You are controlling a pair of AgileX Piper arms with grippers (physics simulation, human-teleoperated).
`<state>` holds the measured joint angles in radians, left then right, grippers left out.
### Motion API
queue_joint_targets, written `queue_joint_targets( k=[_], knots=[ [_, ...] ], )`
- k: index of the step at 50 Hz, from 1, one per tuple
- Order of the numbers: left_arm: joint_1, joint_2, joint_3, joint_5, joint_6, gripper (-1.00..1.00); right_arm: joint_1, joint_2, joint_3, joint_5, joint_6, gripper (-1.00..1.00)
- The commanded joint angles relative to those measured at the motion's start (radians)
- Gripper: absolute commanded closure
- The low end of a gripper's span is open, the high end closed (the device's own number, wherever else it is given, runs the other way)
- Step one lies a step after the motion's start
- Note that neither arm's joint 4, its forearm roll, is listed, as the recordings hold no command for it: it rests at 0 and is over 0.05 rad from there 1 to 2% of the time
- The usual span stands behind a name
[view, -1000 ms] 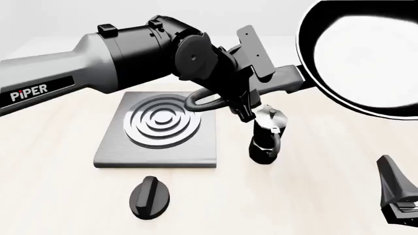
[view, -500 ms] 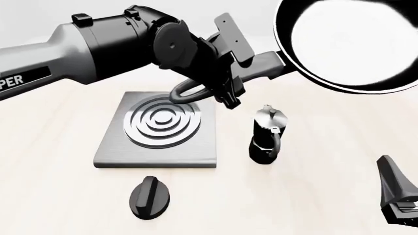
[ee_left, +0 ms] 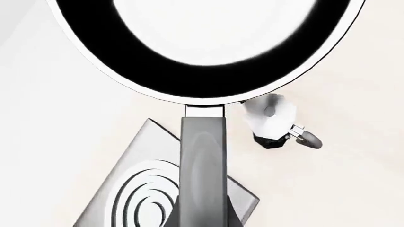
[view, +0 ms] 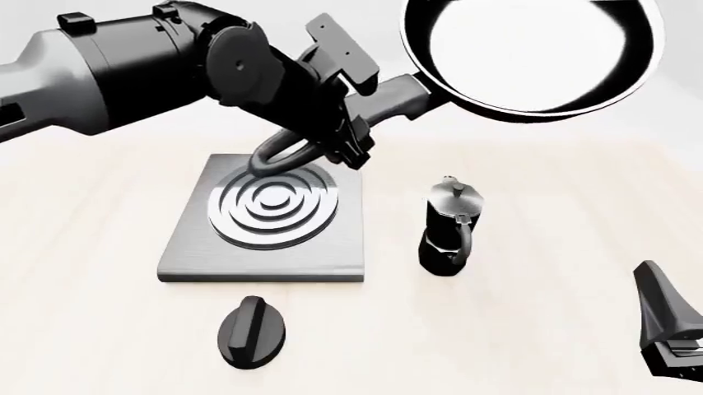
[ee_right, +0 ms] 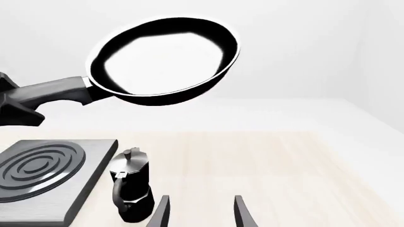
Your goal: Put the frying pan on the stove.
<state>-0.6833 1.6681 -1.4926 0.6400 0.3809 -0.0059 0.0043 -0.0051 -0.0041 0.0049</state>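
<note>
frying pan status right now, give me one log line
frying pan: airborne, held by handle | left hand: shut on handle | stove: bare | right hand: open, idle

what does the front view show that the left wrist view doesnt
Only the front view shows the knob on the table in front of the stove, the left arm whose left gripper is clamped on the frying pan's handle, and part of the right gripper at the lower right edge.

Only the left wrist view looks straight along the handle, which crosses over the stove's rings.

Both show the frying pan held in the air, the stove, and the moka pot standing beside it.
</note>
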Motion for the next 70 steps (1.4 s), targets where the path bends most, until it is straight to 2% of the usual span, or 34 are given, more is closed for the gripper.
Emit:
queue_joint_targets(
  k=[1,4,5,9,12,13,15,16,17,18,19,20,21,22,23,25,31,33,34,38,42,43,45,50,52,56,57,63,64,65,70],
  knots=[
    [0.046,-0.087,0.03,0.003,-0.045,1.0,0.0,-0.001,0.001,0.0,0.001,-1.0],
    [0.085,-0.111,0.063,0.004,-0.058,1.0,0.0,-0.001,0.001,0.0,0.001,-1.0],
    [0.065,-0.128,0.072,0.006,-0.087,1.0,0.0,-0.001,0.001,0.0,0.0,-1.0],
    [0.084,-0.16,0.114,0.004,-0.081,1.0,0.0,-0.001,0.001,0.0,0.0,-1.0],
    [0.077,-0.186,0.138,0.018,-0.156,1.0,0.0,-0.001,0.001,0.0,0.001,-1.0],
    [0.05,-0.206,0.142,0.013,-0.204,1.0,0.0,-0.001,0.001,0.0,0.0,-1.0],
    [0.038,-0.222,0.156,0.016,-0.209,1.0,0.0,-0.001,0.001,0.0,0.001,-1.0],
    [0.08,-0.227,0.172,0.019,-0.174,1.0,0.0,-0.001,0.001,0.0,0.0,-1.0],
    [-0.027,-0.278,0.188,0.002,-0.282,1.0,0.0,-0.001,0.001,0.0,0.0,-1.0],
    [-0.027,-0.279,0.189,0.002,-0.282,1.0,0.0,-0.001,0.001,0.0,0.0,-1.0],
    [-0.024,-0.292,0.197,0.003,-0.317,1.0,0.0,-0.001,0.001,0.0,0.0,-1.0],
    [0.079,-0.292,0.227,0.013,-0.189,1.0,0.0,-0.001,0.001,0.0,0.0,-1.0],
    [0.109,-0.297,0.251,0.012,-0.148,1.0,0.0,-0.001,0.001,0.0,0.0,-1.0],
    [0.075,-0.313,0.255,0.007,-0.203,1.0,0.0,-0.001,0.001,0.0,0.0,-1.0],
    [0.06,-0.335,0.267,0.007,-0.227,1.0,0.0,-0.001,0.001,0.0,0.0,-1.0],
    [0.1,-0.365,0.298,0.009,-0.209,1.0,0.0,-0.001,0.001,0.0,0.001,-1.0],
    [0.114,-0.421,0.371,0.004,-0.235,1.0,0.0,-0.001,0.001,0.0,0.0,-1.0],
    [0.157,-0.439,0.4,0.007,-0.233,1.0,0.0,-0.001,0.001,0.0,0.001,-1.0],
    [0.149,-0.457,0.413,0.007,-0.231,1.0,0.0,-0.001,0.001,0.0,0.0,-1.0],
    [0.17,-0.493,0.455,0.023,-0.265,1.0,0.0,-0.001,0.001,0.0,0.0,-1.0],
    [0.204,-0.522,0.476,0.039,-0.271,1.0,0.0,-0.001,0.001,0.0,0.001,-1.0],
    [0.177,-0.534,0.473,0.046,-0.304,1.0,0.0,-0.001,0.001,0.0,0.001,-1.0],
    [0.198,-0.541,0.482,0.053,-0.316,1.0,0.0,-0.001,0.001,0.0,0.0,-1.0],
    [0.217,-0.548,0.515,0.06,-0.31,1.0,0.0,-0.001,0.001,0.0,0.0,-1.0],
    [0.234,-0.559,0.526,0.071,-0.348,1.0,0.0,-0.001,0.001,0.0,0.001,-1.0],
    [0.255,-0.598,0.551,0.089,-0.367,1.0,0.0,-0.001,0.001,0.0,0.0,-1.0],
    [0.24,-0.602,0.551,0.093,-0.398,1.0,0.0,-0.001,0.001,0.0,0.001,-1.0],
    [0.296,-0.632,0.584,0.121,-0.388,1.0,0.0,-0.001,0.001,0.0,0.0,-1.0],
    [0.271,-0.649,0.584,0.121,-0.431,1.0,0.0,-0.001,0.001,0.0,0.0,-1.0],
    [0.262,-0.655,0.584,0.126,-0.432,1.0,0.0,-0.001,0.001,0.0,0.0,-1.0],
    [0.325,-0.691,0.606,0.176,-0.416,1.0,0.0,-0.001,0.001,0.0,0.0,-1.0]
  ],
)
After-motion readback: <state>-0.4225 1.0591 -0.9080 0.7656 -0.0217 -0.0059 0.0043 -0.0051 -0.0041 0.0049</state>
